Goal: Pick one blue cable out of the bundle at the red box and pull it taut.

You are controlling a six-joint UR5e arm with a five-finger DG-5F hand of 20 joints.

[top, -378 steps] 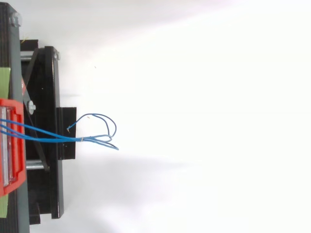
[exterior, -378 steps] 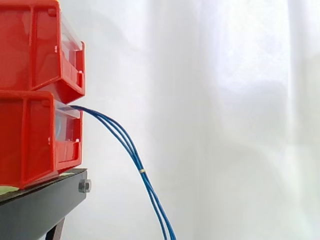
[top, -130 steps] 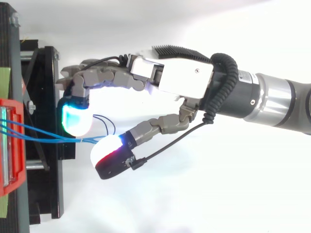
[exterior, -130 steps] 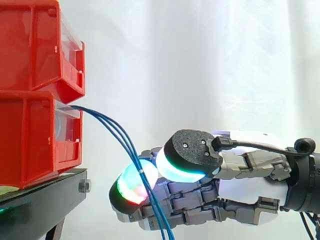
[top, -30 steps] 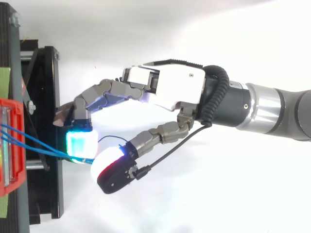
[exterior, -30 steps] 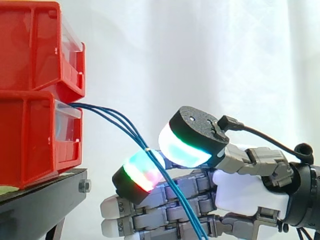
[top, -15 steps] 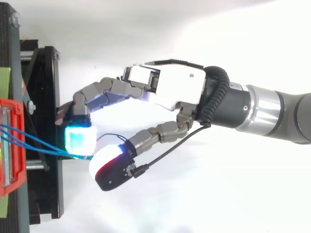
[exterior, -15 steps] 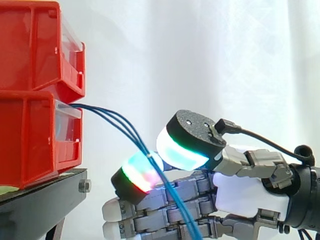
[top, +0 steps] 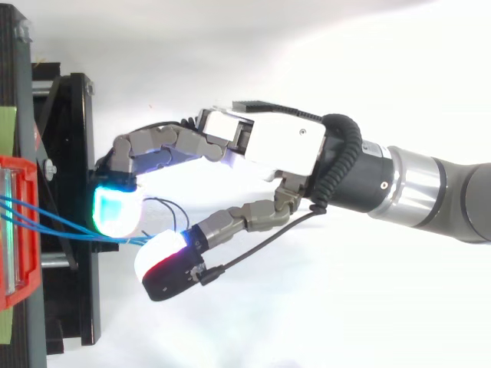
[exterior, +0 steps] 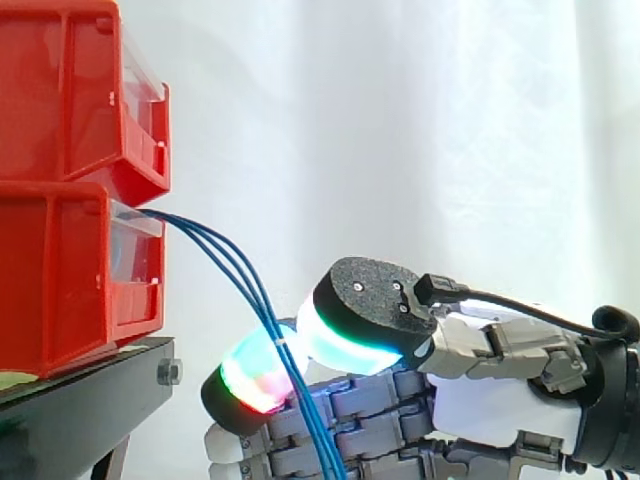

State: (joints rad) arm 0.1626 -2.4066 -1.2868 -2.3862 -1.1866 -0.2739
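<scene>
robot hand (top: 284,146) pinches the blue cables (exterior: 252,290) — beside red bins (exterior: 60,270).

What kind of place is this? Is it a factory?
Probably a robot test lab, not a factory: a robot hand works at thin blue cables hanging from stacked red bins on a black stand, all set before a plain white curtain.

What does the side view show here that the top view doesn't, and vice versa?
Side view: the upper red bin stacked on the lower red bin, the blue cables leaving the lower one and drooping, a pale band round them. Top view: the cables' loose ends curling beside the hand, and the arm's silver wrist. Both: the hand at the cables by the black stand.
</scene>
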